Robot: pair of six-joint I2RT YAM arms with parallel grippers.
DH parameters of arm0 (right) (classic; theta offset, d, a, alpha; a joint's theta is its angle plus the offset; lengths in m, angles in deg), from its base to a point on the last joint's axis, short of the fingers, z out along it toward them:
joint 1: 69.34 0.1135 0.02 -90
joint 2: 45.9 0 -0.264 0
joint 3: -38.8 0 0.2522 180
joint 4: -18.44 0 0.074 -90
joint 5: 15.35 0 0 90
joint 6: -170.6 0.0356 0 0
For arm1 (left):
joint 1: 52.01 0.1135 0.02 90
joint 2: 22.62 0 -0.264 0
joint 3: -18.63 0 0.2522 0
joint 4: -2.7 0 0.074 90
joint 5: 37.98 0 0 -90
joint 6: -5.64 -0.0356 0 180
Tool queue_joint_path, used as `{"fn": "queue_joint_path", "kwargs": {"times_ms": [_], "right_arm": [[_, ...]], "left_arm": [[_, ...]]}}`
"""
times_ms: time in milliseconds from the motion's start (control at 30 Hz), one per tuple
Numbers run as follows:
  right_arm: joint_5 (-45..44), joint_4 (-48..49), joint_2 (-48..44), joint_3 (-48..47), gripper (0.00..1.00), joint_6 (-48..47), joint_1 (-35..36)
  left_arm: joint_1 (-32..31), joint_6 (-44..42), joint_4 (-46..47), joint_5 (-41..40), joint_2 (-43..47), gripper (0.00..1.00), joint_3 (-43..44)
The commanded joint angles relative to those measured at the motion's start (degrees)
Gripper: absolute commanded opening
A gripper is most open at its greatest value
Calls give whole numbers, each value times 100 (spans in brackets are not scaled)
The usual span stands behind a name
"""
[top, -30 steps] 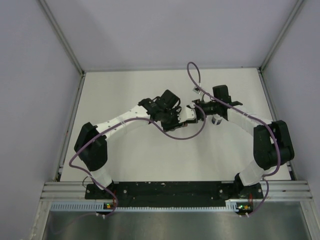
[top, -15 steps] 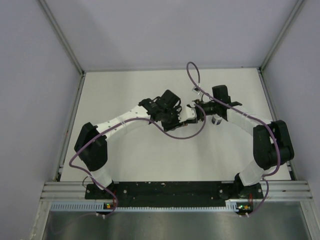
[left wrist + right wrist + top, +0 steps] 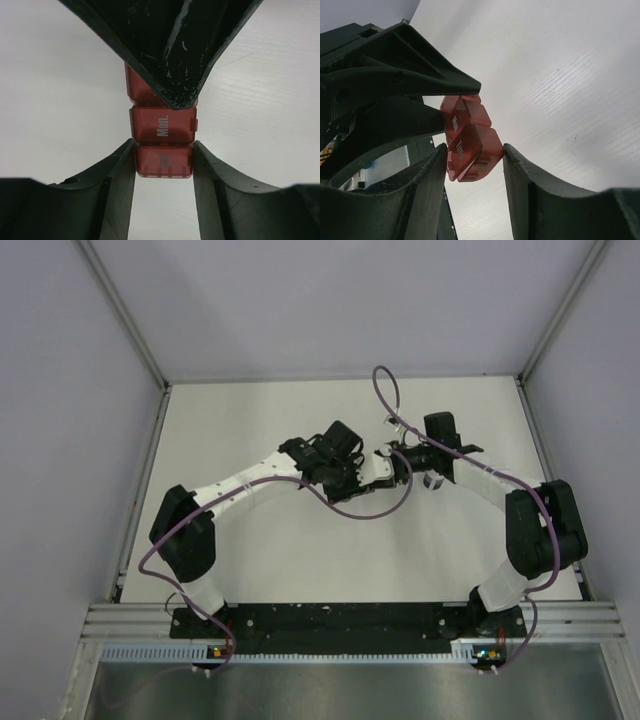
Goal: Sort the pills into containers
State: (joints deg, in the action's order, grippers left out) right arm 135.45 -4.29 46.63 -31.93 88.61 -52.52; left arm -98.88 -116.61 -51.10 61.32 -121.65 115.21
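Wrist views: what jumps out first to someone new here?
A translucent red pill strip, lids marked Mon. and Tue., sits between two dark grippers. The left gripper clamps one end compartment; the right gripper flanks the Tue. end.

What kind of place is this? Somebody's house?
Probably a robot test booth, not a house: bare white table, blank grey walls, and a left arm and right arm bolted to a metal rail.

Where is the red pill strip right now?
Over the middle of the table: the left gripper clamps one end of the strip in the left wrist view, and its other end sits inside the right gripper in the right wrist view.
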Motion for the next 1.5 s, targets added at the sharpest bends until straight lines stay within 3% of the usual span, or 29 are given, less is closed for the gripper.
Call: {"fn": "queue_joint_path", "kwargs": {"times_ms": [0, 300, 500, 600, 867, 1033, 1467], "right_arm": [[345, 71, 46, 28, 47, -89, 111], [372, 18, 54, 28, 37, -159, 155], [363, -26, 90, 19, 24, -177, 155], [372, -17, 90, 19, 28, -186, 155], [345, -43, 99, 19, 55, -177, 155], [345, -52, 116, 19, 57, -177, 155], [389, -70, 186, -7, 35, -168, 155]], "left_arm": [[-15, 122, 197, -139, -108, 0, 252], [-24, 131, 206, -183, -126, 0, 269], [-41, 149, 198, -192, -108, 0, 278], [-41, 149, 206, -192, -91, 0, 269], [-41, 149, 206, -209, -56, 0, 260], [-50, 149, 206, -227, -56, 0, 260], [-50, 158, 197, -244, -56, 0, 313]]}}
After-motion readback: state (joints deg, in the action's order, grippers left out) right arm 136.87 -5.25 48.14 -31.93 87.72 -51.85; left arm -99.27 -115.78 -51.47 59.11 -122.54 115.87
